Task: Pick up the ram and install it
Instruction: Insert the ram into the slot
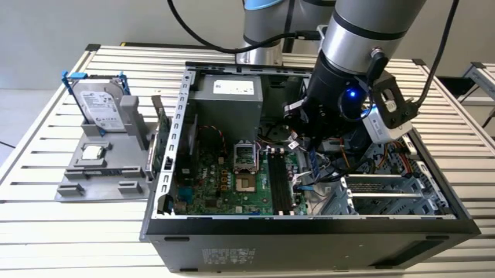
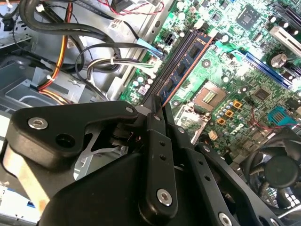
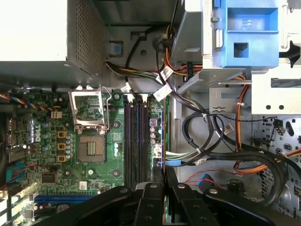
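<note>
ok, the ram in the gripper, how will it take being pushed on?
Probably stiff: the ram runs straight out from the gripper with no visible sag. Likely light, being a thin board. Gripped near the middle and standing on edge, it may tilt or twist if pushed off-axis.

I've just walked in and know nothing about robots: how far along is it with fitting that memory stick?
Done: the pick-up. The gripper is shut on the ram, inside the open computer case. In hand: the ram hangs edge-down above the board, beside the black memory slots. Left: seating it; it has not entered a slot yet.
</note>
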